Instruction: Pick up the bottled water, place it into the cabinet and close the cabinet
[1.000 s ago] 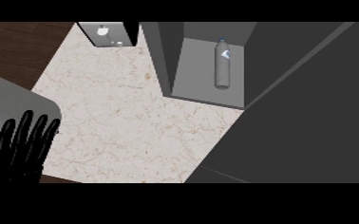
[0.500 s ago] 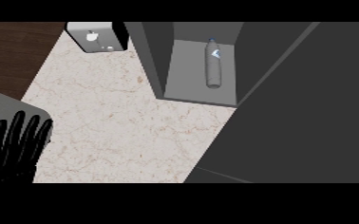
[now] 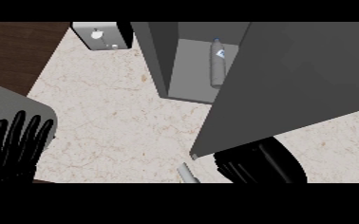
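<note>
Counter (image 3: 119, 118): pale marbled stone top, two items standing on it.
Item 1, the landmark: a dark grey cabinet (image 3: 160, 57), front open, with its door (image 3: 280, 80) swung out above the stone on the cabinet's right. The bottled water (image 3: 218, 64) is inside the cabinet against a pale inner surface, on the door side; whether it stands or lies cannot be told. Item 2: a small pale grey box (image 3: 98, 34) with a black side, just left of the cabinet and not touching it. Bare stone spreads in front of and to the left of the cabinet.
</note>
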Robot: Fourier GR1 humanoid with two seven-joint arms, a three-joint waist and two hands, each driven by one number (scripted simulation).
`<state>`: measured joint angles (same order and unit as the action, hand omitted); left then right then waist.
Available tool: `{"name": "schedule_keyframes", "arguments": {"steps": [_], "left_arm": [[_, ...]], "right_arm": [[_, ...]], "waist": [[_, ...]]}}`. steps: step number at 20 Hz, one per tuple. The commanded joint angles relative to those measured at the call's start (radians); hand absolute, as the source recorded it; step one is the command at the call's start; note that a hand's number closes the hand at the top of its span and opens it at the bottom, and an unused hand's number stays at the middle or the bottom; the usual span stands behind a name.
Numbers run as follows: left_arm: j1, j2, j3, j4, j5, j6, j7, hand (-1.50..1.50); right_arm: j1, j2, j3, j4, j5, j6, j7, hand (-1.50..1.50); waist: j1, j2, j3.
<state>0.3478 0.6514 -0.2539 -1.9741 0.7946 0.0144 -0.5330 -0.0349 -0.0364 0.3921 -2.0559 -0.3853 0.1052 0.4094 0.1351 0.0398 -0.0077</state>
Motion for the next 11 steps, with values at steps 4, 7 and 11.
{"name": "schedule_keyframes", "arguments": {"steps": [4, 7, 11], "left_arm": [[-0.006, 0.008, 0.013, 0.023, 0.014, -0.028, 0.006, -1.50], [-0.016, 0.004, 0.015, 0.022, 0.022, -0.032, 0.014, -1.50], [0.024, -0.023, -0.027, 0.009, -0.012, -0.021, 0.002, -1.50]], "right_arm": [[-0.387, 0.035, -0.100, 0.332, -0.028, -0.278, -0.015, 1.50], [-0.570, 0.036, -0.131, 0.501, -0.075, -0.339, -0.034, 1.50], [-0.741, 0.036, -0.140, 0.717, -0.136, -0.393, -0.112, 1.50]], "waist": [[0.020, -0.005, 0.004], [0.005, -0.011, 0.006], [0.000, -0.016, 0.007]]}}
